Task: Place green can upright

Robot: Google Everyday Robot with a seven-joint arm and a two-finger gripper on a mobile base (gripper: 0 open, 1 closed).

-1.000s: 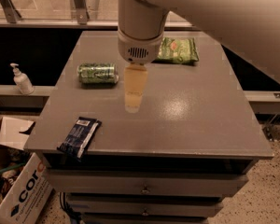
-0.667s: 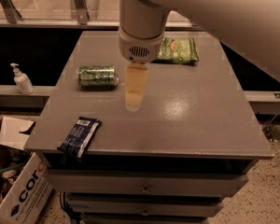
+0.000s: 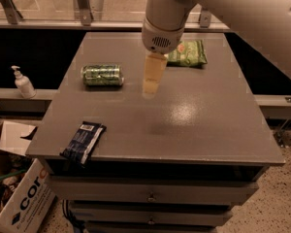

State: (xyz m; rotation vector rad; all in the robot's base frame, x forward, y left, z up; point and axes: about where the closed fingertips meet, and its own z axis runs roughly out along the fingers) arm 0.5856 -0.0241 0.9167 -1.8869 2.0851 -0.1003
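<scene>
Shifted away from lying green can, end effector above table, grip state unclear

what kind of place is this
Probably a lab or office test area: a grey drawer cabinet as table, a cardboard box beside it, a pump bottle on a ledge. The gripper hangs over the cabinet, near the lying green can.

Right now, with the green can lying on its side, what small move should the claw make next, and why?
Probably shift the claw left in view, toward the green can: the can lies on its side, untouched, and the claw hangs to its right, apart from it.
</scene>
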